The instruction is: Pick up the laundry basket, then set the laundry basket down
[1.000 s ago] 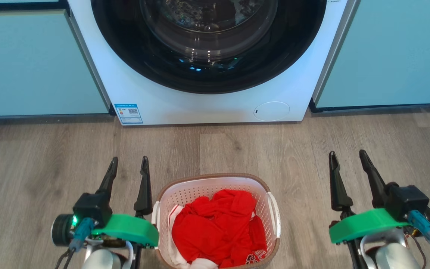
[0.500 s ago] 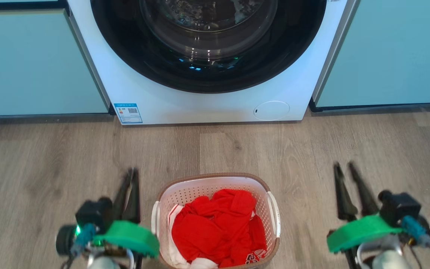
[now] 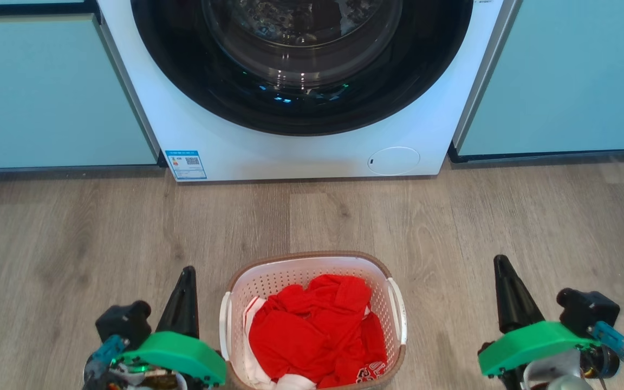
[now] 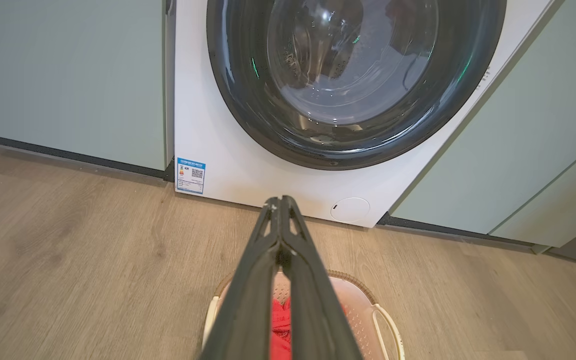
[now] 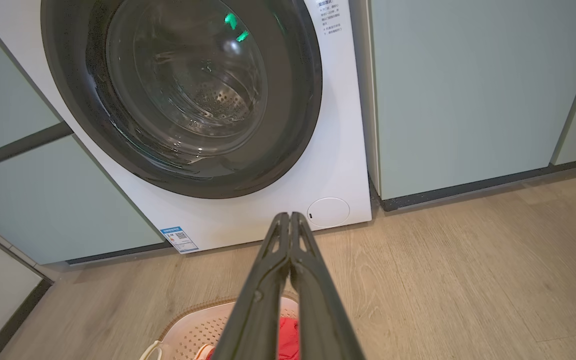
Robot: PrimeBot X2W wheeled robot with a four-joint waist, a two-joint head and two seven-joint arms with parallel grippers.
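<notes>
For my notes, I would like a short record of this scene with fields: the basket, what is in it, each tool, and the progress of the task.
basket: laundry basket stands on the wood floor, in front of the washer
contents: red clothes, with some white cloth under them
left tool: shut, holding nothing, to the left of the basket
right tool: shut, holding nothing, farther off to the right of the basket
progress: basket not yet picked up

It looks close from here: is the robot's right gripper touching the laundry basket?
Apart. In the head view, a wide strip of bare floor shows between the right gripper and the laundry basket.
</notes>
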